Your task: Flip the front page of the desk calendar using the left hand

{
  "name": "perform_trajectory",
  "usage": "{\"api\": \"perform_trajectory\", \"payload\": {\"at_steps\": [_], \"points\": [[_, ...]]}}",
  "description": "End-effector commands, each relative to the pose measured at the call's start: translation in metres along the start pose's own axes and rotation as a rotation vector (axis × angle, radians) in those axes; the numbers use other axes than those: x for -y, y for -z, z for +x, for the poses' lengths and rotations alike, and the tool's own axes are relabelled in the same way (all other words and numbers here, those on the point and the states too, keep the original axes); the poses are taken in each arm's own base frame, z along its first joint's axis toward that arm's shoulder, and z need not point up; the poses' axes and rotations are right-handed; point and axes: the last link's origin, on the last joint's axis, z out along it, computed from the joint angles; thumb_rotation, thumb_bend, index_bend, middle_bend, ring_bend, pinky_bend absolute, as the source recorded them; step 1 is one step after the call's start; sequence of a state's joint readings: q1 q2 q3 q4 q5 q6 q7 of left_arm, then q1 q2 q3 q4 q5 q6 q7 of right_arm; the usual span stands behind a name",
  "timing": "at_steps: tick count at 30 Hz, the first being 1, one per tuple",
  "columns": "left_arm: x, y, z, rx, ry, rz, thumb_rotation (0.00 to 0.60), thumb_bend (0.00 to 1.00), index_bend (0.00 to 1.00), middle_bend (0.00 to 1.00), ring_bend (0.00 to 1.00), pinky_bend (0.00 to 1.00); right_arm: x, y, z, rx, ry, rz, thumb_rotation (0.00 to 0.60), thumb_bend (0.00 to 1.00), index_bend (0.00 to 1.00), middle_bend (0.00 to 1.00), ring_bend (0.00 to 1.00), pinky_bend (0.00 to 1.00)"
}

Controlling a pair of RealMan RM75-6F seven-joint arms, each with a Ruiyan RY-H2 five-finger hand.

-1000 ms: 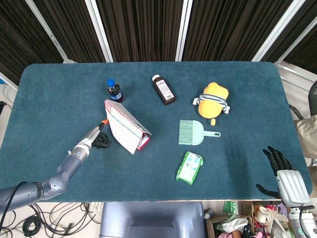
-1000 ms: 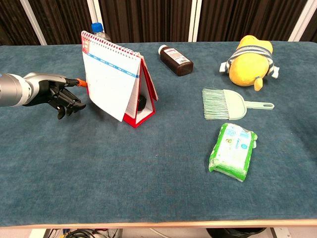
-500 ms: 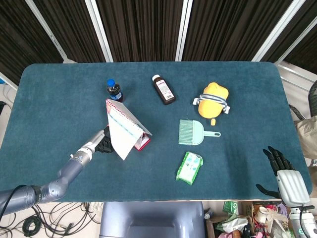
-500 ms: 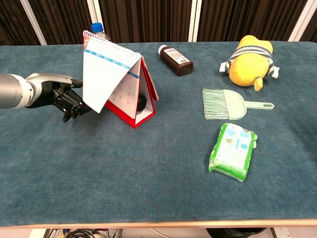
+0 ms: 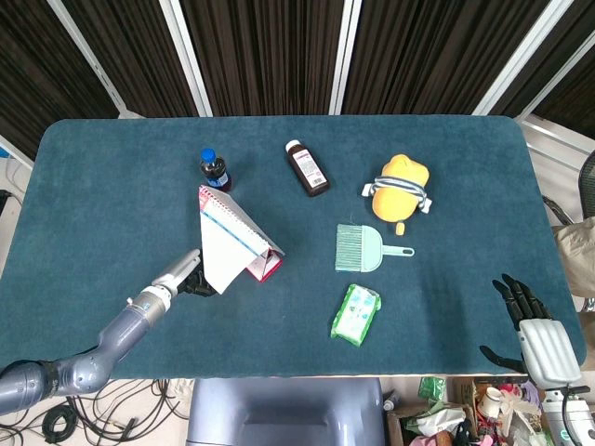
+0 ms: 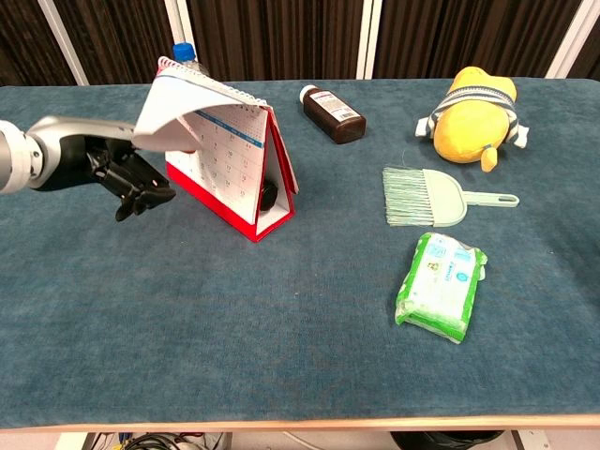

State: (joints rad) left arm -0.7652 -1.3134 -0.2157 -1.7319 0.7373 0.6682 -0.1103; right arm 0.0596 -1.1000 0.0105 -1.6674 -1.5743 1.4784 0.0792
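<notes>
The red desk calendar stands as a tent left of the table's middle, also in the head view. Its white front page is lifted off the calendar face and bows up and forward from the spiral binding. My left hand is under the page's free edge, just left of the calendar, with the paper lying on top of it and the fingers hanging down; I cannot see a pinch. From above, the left hand pokes out from beneath the page. My right hand hangs off the table's near right corner, fingers spread and holding nothing.
A blue-capped bottle stands right behind the calendar. A brown bottle lies further back. To the right are a yellow plush toy, a green hand brush and a green wipes pack.
My left hand moved in under the front page and raised it; the page went from hanging against the calendar face to lifted nearly level, baring the sheet beneath. The right hand stayed still.
</notes>
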Motion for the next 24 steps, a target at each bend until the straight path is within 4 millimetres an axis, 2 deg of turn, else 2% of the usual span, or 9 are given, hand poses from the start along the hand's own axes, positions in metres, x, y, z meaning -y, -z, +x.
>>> {"api": "perform_trajectory", "payload": {"at_steps": [1, 5, 8, 13, 19, 24], "points": [[-0.017, 0.009, 0.009, -0.046, -0.065, -0.077, 0.600, 0.45, 0.03, 0.63, 0.57, 0.63, 0.000, 0.000, 0.000, 0.000, 0.000, 0.001, 0.600, 0.06, 0.00, 0.00, 0.00, 0.17], [-0.037, 0.016, 0.018, -0.107, -0.162, -0.166, 0.600, 0.45, 0.10, 0.58, 0.52, 0.60, 0.000, 0.000, 0.000, 0.000, -0.001, 0.001, 0.600, 0.06, 0.00, 0.00, 0.00, 0.17], [-0.053, 0.019, 0.028, -0.173, -0.246, -0.232, 0.600, 0.44, 0.14, 0.57, 0.52, 0.59, 0.000, 0.000, 0.000, 0.001, -0.003, -0.001, 0.600, 0.06, 0.00, 0.00, 0.00, 0.17], [-0.069, 0.018, 0.037, -0.269, -0.356, -0.290, 0.600, 0.44, 0.18, 0.57, 0.52, 0.59, -0.001, -0.001, 0.000, 0.002, -0.007, -0.004, 0.600, 0.06, 0.00, 0.00, 0.00, 0.17], [-0.080, 0.010, 0.041, -0.344, -0.430, -0.318, 0.600, 0.44, 0.18, 0.57, 0.52, 0.58, -0.002, -0.001, 0.000, 0.003, -0.013, -0.010, 0.600, 0.06, 0.00, 0.00, 0.00, 0.17], [-0.089, -0.010, 0.045, -0.373, -0.501, -0.309, 0.600, 0.43, 0.17, 0.56, 0.51, 0.57, -0.002, -0.002, 0.000, 0.004, -0.016, -0.016, 0.600, 0.06, 0.00, 0.00, 0.00, 0.17]]}}
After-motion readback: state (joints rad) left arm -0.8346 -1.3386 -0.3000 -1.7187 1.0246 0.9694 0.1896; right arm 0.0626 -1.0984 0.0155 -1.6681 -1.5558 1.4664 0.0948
